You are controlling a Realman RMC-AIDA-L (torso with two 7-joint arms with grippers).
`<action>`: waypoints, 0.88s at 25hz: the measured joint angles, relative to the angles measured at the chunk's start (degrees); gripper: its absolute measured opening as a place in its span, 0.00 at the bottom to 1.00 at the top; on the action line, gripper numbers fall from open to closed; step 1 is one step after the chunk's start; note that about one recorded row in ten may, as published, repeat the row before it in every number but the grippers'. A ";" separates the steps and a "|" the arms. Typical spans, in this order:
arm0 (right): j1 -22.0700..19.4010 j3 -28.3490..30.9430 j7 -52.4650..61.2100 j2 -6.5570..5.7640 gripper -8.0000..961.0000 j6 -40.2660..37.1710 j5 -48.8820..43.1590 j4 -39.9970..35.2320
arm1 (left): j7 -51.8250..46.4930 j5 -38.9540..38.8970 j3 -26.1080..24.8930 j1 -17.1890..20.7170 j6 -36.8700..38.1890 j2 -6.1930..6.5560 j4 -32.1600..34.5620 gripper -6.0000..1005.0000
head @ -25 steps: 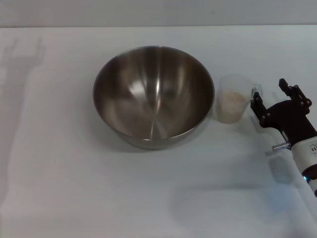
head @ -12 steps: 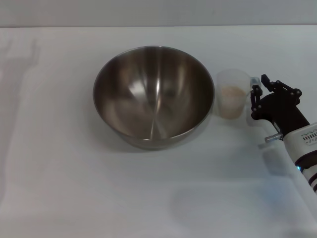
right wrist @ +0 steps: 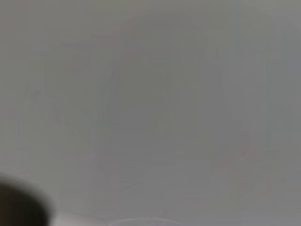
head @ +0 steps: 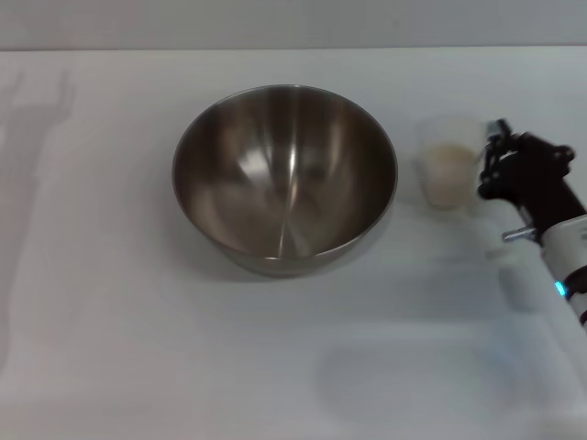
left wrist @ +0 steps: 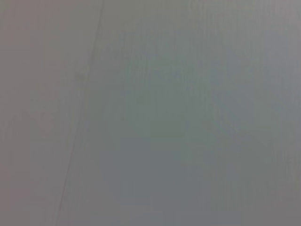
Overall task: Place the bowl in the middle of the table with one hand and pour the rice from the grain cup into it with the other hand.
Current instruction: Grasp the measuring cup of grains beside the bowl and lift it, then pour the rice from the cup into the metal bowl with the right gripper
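Note:
The shiny steel bowl (head: 284, 179) stands empty in the middle of the white table (head: 138, 348). To its right the clear grain cup (head: 447, 137) hangs upright, with pale rice (head: 448, 176) in its lower half. My right gripper (head: 491, 154) is at the cup's right side, shut on the cup at its handle. The cup appears raised a little off the table. My left gripper shows in no view; the left wrist view holds only a plain grey surface.
The right arm (head: 559, 247) reaches in from the lower right corner. A narrow gap separates the cup from the bowl's rim. The table's far edge (head: 293, 48) runs along the top of the head view.
My right gripper closed on the grain cup and carried it up and to the right, away from the bowl's rim. The bowl has not moved.

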 joint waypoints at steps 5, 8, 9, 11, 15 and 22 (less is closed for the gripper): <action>2.14 3.84 -1.10 -0.41 0.03 -10.61 -0.22 -0.87 | 0.00 0.01 0.01 -0.46 -0.26 -0.01 0.43 0.64; 6.25 3.27 -5.37 -0.49 0.03 -14.12 -1.02 -3.22 | 0.00 0.01 0.01 -0.90 -0.32 -0.02 0.72 0.64; 7.64 2.96 -7.94 -0.50 0.03 -14.59 -1.62 -3.83 | 0.02 0.01 0.03 -1.10 -0.37 -0.02 0.79 0.64; 9.93 2.63 -13.96 -0.51 0.03 -14.52 -3.61 -4.57 | 0.16 0.01 0.06 -1.46 -0.51 -0.04 0.85 0.64; 12.72 2.61 -24.40 -0.49 0.03 -13.41 -8.66 -4.80 | 0.19 0.00 0.05 -1.91 -0.67 -0.06 0.91 0.64; 15.00 2.60 -47.06 -0.31 0.03 -7.25 -18.32 -3.71 | 0.19 0.01 0.01 -2.00 -0.40 -0.26 0.88 0.64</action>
